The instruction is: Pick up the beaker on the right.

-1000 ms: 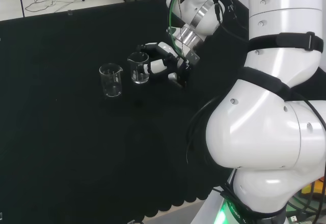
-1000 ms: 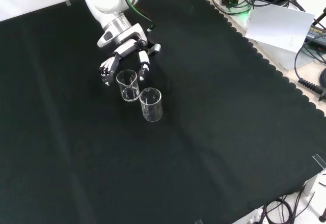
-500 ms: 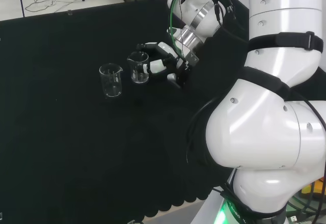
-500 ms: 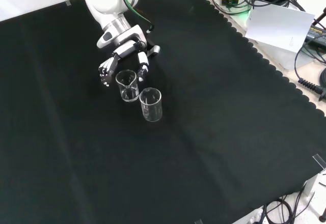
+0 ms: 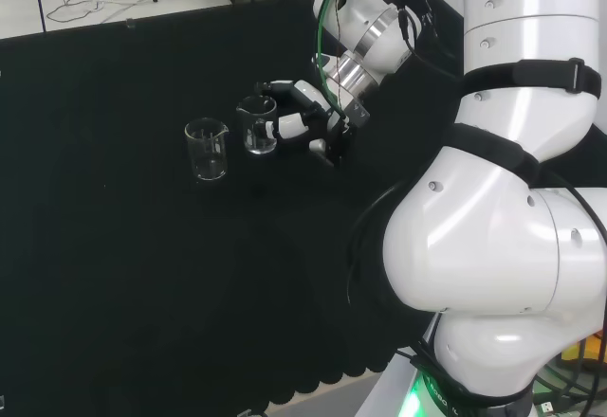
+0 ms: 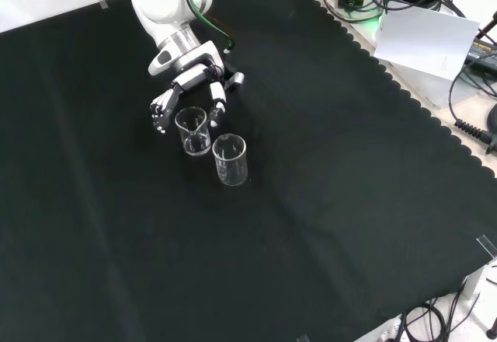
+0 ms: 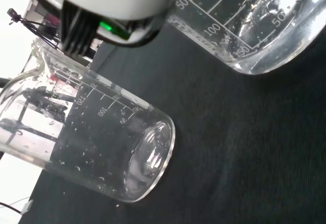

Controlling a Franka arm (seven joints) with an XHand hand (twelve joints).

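Right-hand clear glass beaker (image 5: 257, 125) in head view stands upright between the curled, not-yet-closed fingers (image 5: 287, 125) of black-and-white hand (image 5: 318, 118), second clear beaker (image 5: 207, 150) just left.

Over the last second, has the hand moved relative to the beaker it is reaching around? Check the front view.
Barely. In the front view the hand is in nearly the same place as before, staying curved around the farther beaker, which stands where it was.

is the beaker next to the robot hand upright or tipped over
Upright. The beaker beside the hand stands on its base on the cloth, open rim up.
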